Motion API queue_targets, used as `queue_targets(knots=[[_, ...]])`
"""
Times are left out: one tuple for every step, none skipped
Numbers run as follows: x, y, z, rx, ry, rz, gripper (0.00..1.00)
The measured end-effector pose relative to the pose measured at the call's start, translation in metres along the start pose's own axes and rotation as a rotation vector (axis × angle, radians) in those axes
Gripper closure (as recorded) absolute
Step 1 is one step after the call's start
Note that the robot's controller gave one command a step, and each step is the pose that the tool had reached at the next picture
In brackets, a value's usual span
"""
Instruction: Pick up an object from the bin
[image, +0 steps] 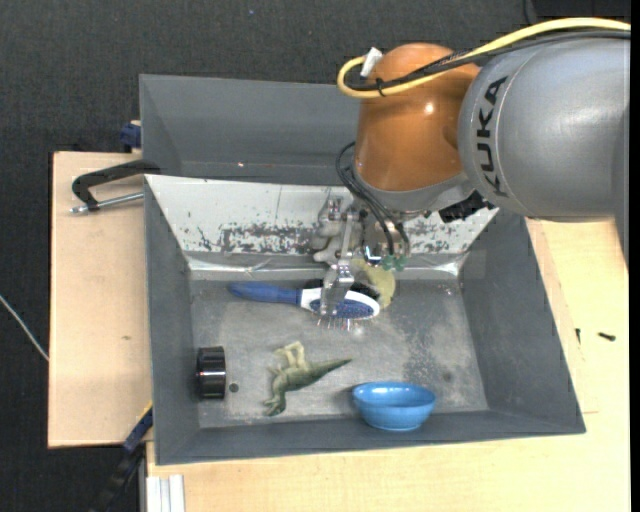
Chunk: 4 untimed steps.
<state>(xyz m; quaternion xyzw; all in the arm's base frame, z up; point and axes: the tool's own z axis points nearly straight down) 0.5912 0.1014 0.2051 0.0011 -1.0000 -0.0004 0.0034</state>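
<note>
Position of pincer: low in the grey metal bin, at the rear of the floor, close under the back wall. It hangs from the arm's orange wrist cover, which enters from the right of the view with a yellow cable looped over it.

State of pincer: cannot be told. Whether it is spread or pressed together is obscured by the wrist hardware and the item beneath it.

Item under the pincer: a blue hairbrush, lying flat along the back of the floor. Its handle points to the left, and its rounded, bristled head lies directly below the pincer tip. The tip appears to meet the head; actual contact is not certain.

Adjacent item: a small pale yellowish object, kind not identifiable, lies just beside the brush head on its right.

Other contents, all well apart from the pincer, along the front of the bin:
- green toy dinosaur, on its side, front centre;
- blue bowl, upright, front right of centre;
- black cylindrical cap, front left.
</note>
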Motion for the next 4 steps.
queue_targets(knots=[[-0.01, -0.024, 0.134, -0.001, -0.013, -0.123, 0.0], [-0.012, -0.022, 0.13, -0.003, -0.021, -0.123, 1.0], [-0.005, -0.032, 0.014, 0.0, -0.019, -0.156, 1.0], [-0.011, -0.026, -0.022, 0.0, -0.016, -0.167, 1.0]])
